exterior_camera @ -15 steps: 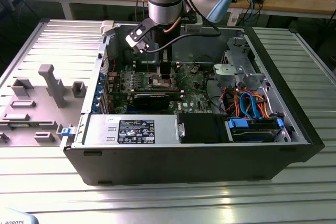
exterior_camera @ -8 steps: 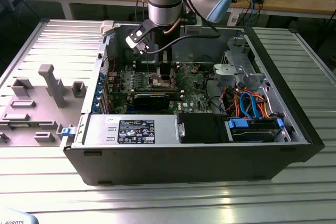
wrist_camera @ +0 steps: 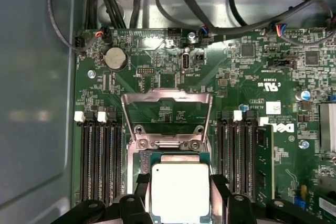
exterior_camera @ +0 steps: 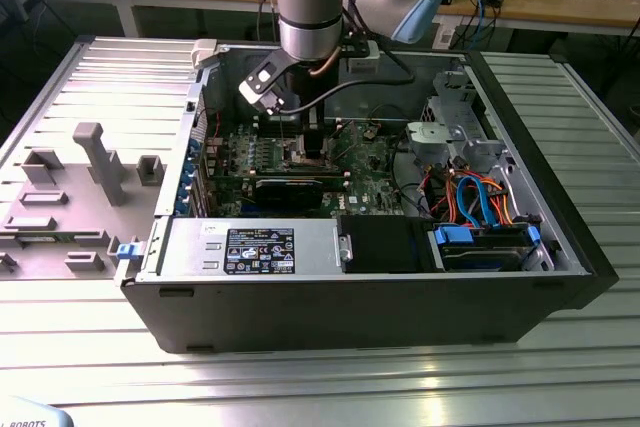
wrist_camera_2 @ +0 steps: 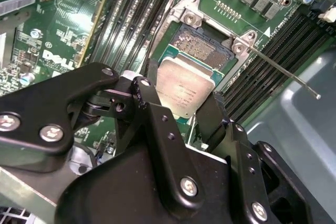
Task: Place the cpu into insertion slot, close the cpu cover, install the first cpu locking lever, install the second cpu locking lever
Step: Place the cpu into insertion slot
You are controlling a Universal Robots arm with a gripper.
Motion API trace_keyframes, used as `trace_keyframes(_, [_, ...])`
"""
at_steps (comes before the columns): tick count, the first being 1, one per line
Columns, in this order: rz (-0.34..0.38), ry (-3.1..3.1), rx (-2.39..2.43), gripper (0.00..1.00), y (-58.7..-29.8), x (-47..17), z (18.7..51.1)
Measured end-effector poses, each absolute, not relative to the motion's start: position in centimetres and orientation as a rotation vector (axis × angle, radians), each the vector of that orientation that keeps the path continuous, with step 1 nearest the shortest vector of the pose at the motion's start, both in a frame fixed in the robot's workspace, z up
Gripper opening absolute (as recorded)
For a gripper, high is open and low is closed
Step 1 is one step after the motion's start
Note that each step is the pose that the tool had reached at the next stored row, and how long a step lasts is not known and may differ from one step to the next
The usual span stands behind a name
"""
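Bright, even light in the exterior view draws glare streaks on the ribbed silver metal worktop (exterior_camera: 450,367), while the inside of the open black computer case (exterior_camera: 400,307) lies shaded. In the first wrist view the flat silver-grey square cpu (wrist_camera: 180,191) glares almost white; in the second wrist view the black tool (wrist_camera_2: 180,88) is in shadow.

I see the cpu (wrist_camera: 180,188), square and silver-grey on top, gripped flat in the gripper (wrist_camera: 180,205). Just beyond it the insertion slot (wrist_camera_2: 202,45) shows its bronze-toned pins. Past that, the cpu cover (wrist_camera: 167,98) stands hinged open.
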State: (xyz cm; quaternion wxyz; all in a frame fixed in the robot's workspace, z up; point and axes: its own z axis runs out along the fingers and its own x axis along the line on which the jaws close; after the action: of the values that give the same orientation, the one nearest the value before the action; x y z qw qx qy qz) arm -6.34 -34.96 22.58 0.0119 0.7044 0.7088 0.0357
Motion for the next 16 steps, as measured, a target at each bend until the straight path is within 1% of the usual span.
trace_keyframes(9, [0.113,2.211,2.197,0.54,-34.4,-6.8,21.1])
trace_keyframes(16, [0.113,2.211,2.197,0.54,-34.4,-6.8,20.9])
